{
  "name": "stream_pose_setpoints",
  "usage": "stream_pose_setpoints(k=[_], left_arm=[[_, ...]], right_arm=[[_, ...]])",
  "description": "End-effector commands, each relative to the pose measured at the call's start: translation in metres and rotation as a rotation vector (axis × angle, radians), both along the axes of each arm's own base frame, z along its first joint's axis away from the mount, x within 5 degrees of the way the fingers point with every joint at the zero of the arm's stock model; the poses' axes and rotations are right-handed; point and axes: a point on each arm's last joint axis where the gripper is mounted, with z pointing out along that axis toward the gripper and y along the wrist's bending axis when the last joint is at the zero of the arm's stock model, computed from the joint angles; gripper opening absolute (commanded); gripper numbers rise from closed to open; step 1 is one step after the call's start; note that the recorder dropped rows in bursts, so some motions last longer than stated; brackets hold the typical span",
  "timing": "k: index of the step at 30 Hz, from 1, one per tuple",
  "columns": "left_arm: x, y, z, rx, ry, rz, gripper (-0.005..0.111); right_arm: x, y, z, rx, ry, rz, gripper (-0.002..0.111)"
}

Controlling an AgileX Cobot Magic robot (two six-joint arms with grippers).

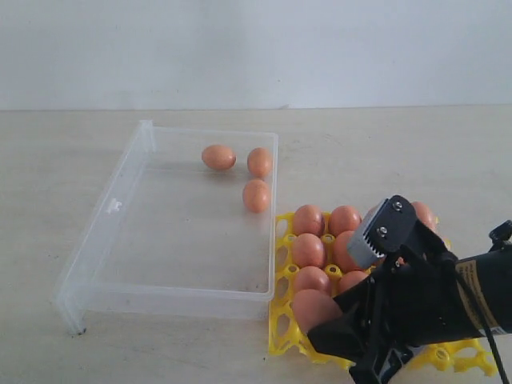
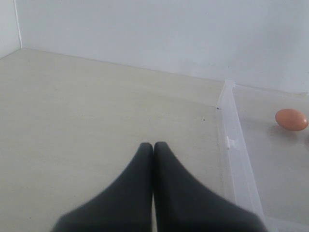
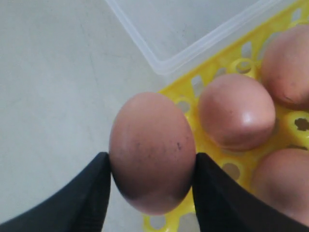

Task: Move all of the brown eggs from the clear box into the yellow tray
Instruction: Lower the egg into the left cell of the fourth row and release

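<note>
Nearest, the right gripper (image 3: 152, 162) grasps 1 brown egg (image 3: 152, 150) between its black fingers (image 3: 91, 193), above the yellow tray's (image 1: 284, 332) 7 o'clock corner. Beyond it, more brown eggs (image 1: 308, 250) sit in the tray's cups. The clear box (image 1: 120, 204) lies just beside the tray at its 10 o'clock, with 3 eggs (image 1: 256, 195) in its 1 o'clock corner. The left gripper (image 2: 153, 147) is clenched empty over the table (image 2: 72, 121) beside the box's wall

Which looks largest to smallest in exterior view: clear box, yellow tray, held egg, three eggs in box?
1. clear box
2. yellow tray, partly hidden
3. held egg, though nearness to the camera may explain it
4. three eggs in the box, alike, not ranked among themselves
</note>
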Motion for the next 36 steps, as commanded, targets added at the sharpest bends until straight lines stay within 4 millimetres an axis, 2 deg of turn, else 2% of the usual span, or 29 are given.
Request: stream_pose_setpoints(k=[1,8,11,15,16,19,22,26,32,36], left_arm=[[0.000,0.000,0.000,-0.014,0.003,-0.004,-0.004],[0.000,0.000,0.000,-0.014,0.003,-0.004,-0.004],[0.000,0.000,0.000,-0.014,0.003,-0.004,-0.004],[0.000,0.000,0.000,-0.014,0.003,-0.004,-0.004],[0.000,0.000,0.000,-0.014,0.003,-0.004,-0.004],[0.000,0.000,0.000,-0.014,0.003,-0.004,-0.004],[0.000,0.000,0.000,-0.014,0.003,-0.004,-0.004],[0.000,0.000,0.000,-0.014,0.003,-0.004,-0.004],[0.000,0.000,0.000,-0.014,0.003,-0.004,-0.004],[0.000,0.000,0.000,-0.014,0.003,-0.004,-0.004]], right_arm=[[0.003,0.000,-0.007,-0.015,0.003,0.010,0.000],[0.005,0.001,-0.010,0.002,0.029,-0.028,0.000],[0.007,0.001,-0.009,0.027,0.038,-0.064,0.003],[0.007,0.001,-0.009,0.029,0.039,-0.068,0.023],[0.007,0.001,-0.009,0.030,0.039,-0.069,0.032],[0.007,0.001,-0.009,0.030,0.040,-0.071,0.049],[0.007,0.001,-0.009,0.031,0.041,-0.072,0.058],[0.008,0.001,-0.008,0.041,0.047,-0.091,0.062],[0.009,0.001,-0.008,0.046,0.050,-0.108,0.062],[0.012,0.004,0.003,0.092,0.024,-0.107,0.062]])
